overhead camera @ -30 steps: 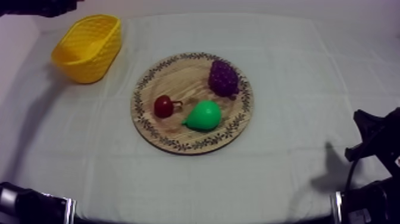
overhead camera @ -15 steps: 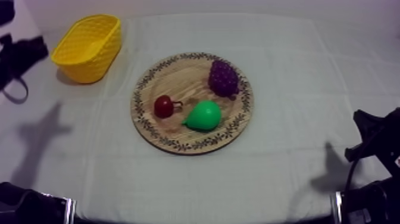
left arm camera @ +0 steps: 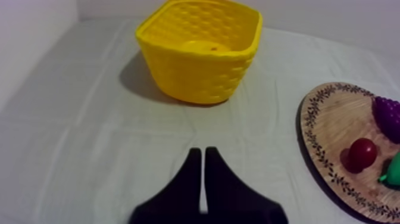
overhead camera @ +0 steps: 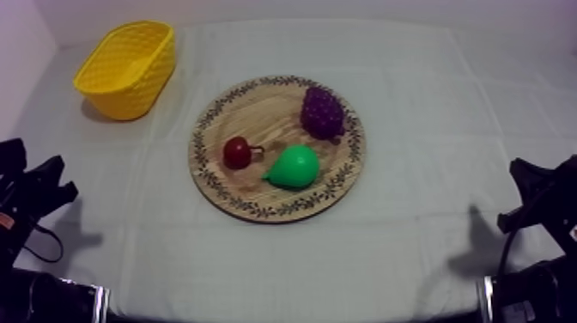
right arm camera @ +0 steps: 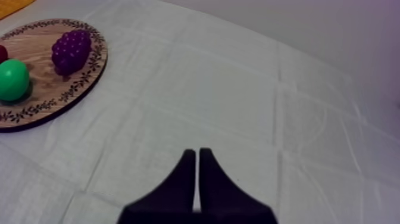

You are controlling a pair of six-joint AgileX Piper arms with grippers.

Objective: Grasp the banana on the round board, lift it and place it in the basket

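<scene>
We see the round wooden board near the middle of the counter, with the yellow basket at 10 o'clock from it, apart from its rim. On the board the bunch of grapes sits at 1 o'clock, the small red fruit at 9 o'clock, and the pear just off centre toward 5 o'clock, close beside the red fruit but not touching it.

In our left wrist view a smooth yellow-orange shape lies on the bottom of the basket. We take it for the banana (its colour blends with the basket, so we cannot make out its outline).

Our left arm sits at the counter's edge, at 8 o'clock from the board. Our left jaws are clenched on nothing: their black fingers lie together as a narrow wedge over bare cloth, pointing toward the basket.

Our right arm sits at 4 o'clock from the board, well apart from it. Our right jaws are likewise clenched on nothing, a narrow wedge over bare cloth, with the board off at 10 o'clock from them.
</scene>
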